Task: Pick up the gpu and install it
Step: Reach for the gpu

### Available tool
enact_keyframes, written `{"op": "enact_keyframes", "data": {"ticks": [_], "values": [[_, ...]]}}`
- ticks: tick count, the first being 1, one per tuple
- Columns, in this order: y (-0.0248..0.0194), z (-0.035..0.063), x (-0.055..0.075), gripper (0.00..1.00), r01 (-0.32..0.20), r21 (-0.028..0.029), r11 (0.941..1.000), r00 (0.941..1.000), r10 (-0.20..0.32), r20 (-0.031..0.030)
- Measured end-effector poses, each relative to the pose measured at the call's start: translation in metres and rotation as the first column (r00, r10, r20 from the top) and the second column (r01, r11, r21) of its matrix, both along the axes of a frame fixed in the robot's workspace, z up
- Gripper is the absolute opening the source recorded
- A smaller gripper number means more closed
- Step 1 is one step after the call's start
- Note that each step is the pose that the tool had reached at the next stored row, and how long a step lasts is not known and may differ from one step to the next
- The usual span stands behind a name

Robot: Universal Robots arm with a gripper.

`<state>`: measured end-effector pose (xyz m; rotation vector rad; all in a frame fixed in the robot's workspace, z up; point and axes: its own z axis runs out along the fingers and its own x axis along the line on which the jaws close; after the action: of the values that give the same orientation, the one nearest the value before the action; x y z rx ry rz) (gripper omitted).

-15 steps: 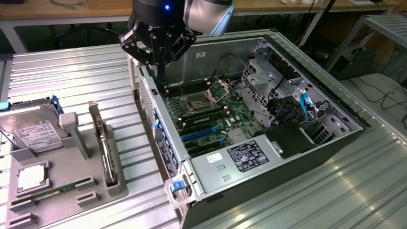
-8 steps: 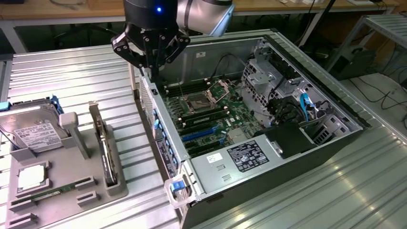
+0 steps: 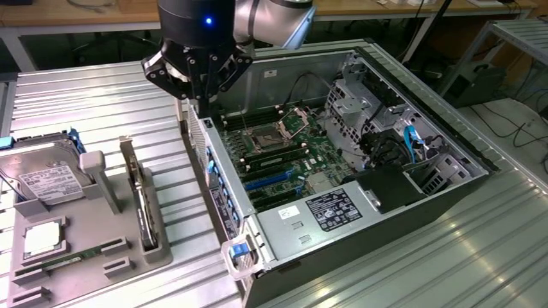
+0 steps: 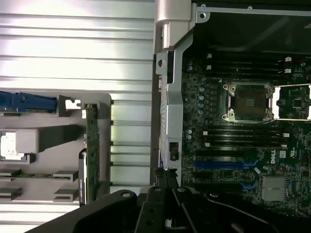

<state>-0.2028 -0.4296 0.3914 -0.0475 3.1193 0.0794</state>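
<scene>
the arm [image 3: 276,22] is silver-grey with a rounded joint, and it ends in a glossy black wrist cylinder with a small blue light [image 3: 207,21] glowing on it. the gripper [image 3: 201,96] is black, built of hinged links with silvery pins.

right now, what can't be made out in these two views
- gpu: both views; it stands on edge in the gray tray, so its flat faces are turned away.
- gripper: exterior view; its dark tips merge with the case wall, so contact is unclear.
- motherboard: wrist view; part of it is covered by the gripper body.
- power supply label: exterior view; print too small.
</scene>
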Motion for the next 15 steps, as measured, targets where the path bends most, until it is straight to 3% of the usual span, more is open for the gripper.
{"op": "enact_keyframes", "data": {"ticks": [11, 15], "values": [[-0.0219, -0.0019, -0.016, 0.11, -0.013, 0.0003, 0.9999, 0.9999, 0.013, 0.0001], [-0.0264, -0.0025, -0.026, 0.11, -0.014, 0.0003, 0.9999, 0.9999, 0.014, 0.0000]]}}
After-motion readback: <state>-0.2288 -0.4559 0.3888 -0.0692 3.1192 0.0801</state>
